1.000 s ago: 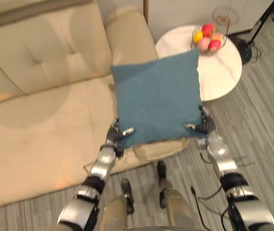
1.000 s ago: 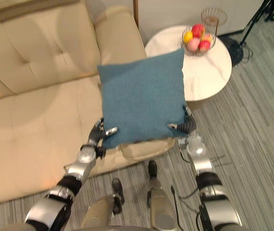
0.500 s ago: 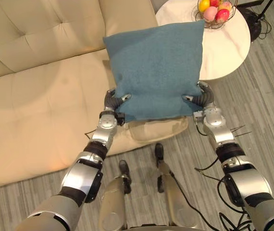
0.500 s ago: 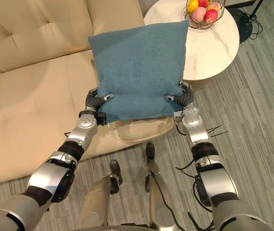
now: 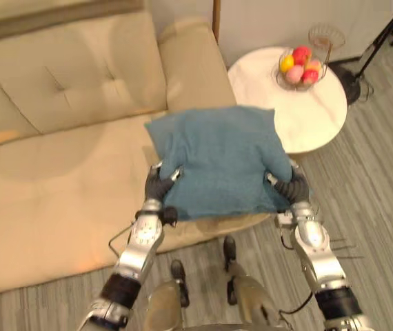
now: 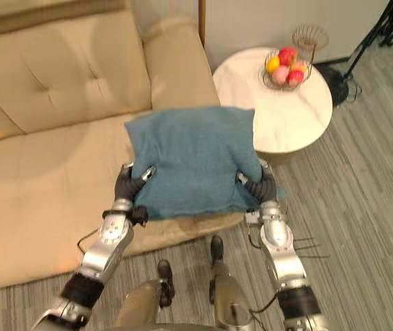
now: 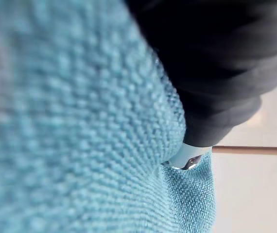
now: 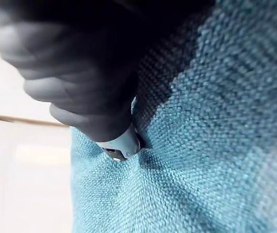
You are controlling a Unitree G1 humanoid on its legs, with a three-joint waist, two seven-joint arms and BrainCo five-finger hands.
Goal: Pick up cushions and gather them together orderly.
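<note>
A blue woven cushion is held over the right end of the beige sofa, lying tilted back with its near edge toward me. My left hand grips its near left corner, thumb on top and fingers curled beneath. At the near right corner my right hand pinches the cloth the same way. Both wrist views show the blue weave bunched right against each hand's dark cover.
A round white side table stands right of the sofa's arm, bearing a wire bowl of fruit. A black stand rises at the far right on the grey plank floor. The sofa seat stretches away to the left.
The cushion has tipped from upright to lying flatter and higher, and both hands have curled tighter on its near corners. The camera has also shifted.
</note>
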